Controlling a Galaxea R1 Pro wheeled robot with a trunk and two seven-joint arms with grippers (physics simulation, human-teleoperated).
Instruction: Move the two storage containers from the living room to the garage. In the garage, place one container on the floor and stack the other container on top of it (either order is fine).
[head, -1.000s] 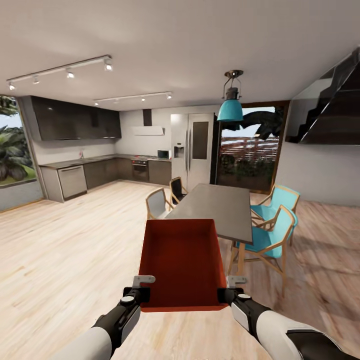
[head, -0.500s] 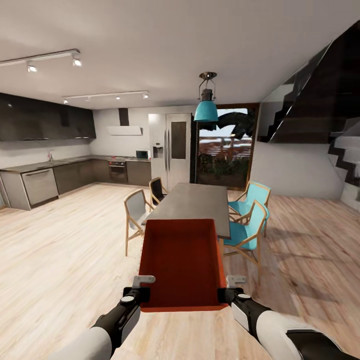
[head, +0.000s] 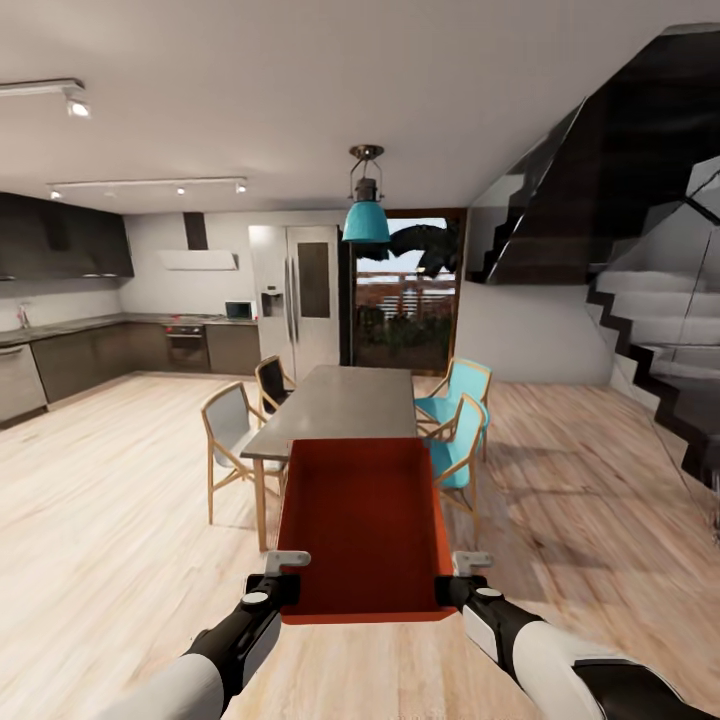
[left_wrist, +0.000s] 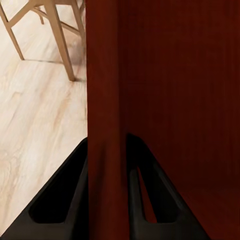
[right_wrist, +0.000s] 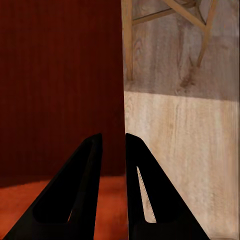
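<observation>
Clamping the near left wall of the storage container (head: 362, 520), the left tool (head: 280, 585) has one finger inside and one outside that wall. The orange-red container is held level in front of the robot, above the wood floor (head: 120, 520) and before the dining table (head: 340, 400). The right tool (head: 452, 588) pinches the near right wall likewise.

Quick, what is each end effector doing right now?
Left end effector: closed on the orange-red container's left wall.
Right end effector: closed on its right wall.

table (head: 340, 400) end — behind container (head: 365, 525)
</observation>
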